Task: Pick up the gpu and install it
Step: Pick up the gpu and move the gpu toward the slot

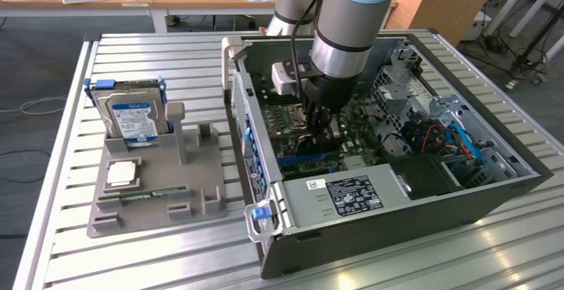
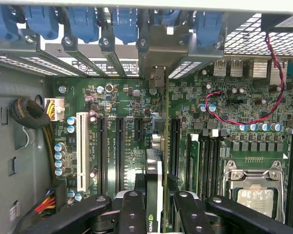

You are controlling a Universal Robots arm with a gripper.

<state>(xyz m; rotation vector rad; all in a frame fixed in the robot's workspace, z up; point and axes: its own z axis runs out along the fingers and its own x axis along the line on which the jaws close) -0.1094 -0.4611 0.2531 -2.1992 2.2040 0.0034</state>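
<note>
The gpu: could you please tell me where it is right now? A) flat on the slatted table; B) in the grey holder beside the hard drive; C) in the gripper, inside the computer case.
C: the gpu stands on edge in the gripper above the motherboard.

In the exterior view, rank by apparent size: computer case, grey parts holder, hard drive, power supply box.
1. Dark open computer case
2. Grey plastic parts holder
3. Silver power supply box with black label
4. Silver hard drive with blue-white label, its base hidden in the holder
</note>
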